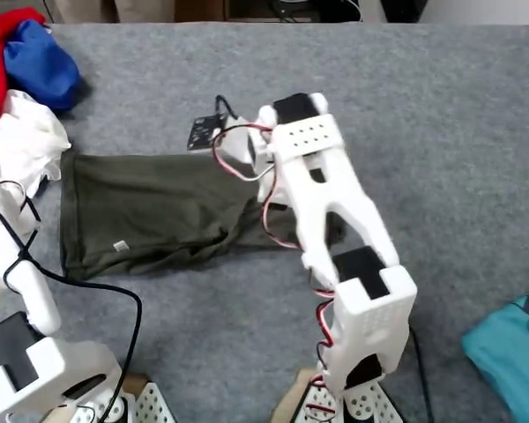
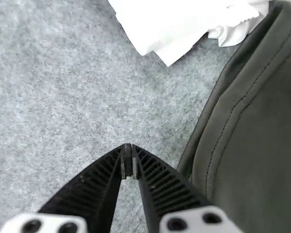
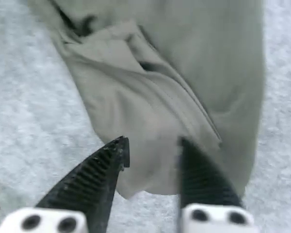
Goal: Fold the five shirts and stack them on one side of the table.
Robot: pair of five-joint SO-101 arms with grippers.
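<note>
1. Nearest us, at the right edge of the counter (image 1: 441, 132), a teal shirt (image 1: 511, 352) lies partly out of frame. We cannot tell whether it is folded.
2. The left gripper (image 2: 127, 167) hangs over bare counter with its fingers pressed together on nothing, just beside the left hem of the olive shirt (image 1: 150, 216).
3. The olive shirt lies spread across the middle-left of the counter, fairly flat on its left part and rumpled toward its right end. We judge it the shirt in hand, at best half folded.
4. The right gripper (image 3: 153, 145) sits over that rumpled right end with its fingers apart, holding nothing.
5. Farther back at the left edge, a white shirt (image 1: 22, 141) lies crumpled, reaching the olive shirt's far left corner.
6. In the far left corner, a blue shirt (image 1: 40, 62) and a red shirt (image 1: 0, 53) are bunched together, unfolded.
7. We see no stack anywhere. With three shirts in a heap and one under way, we judge most of the task is left to do.
</note>
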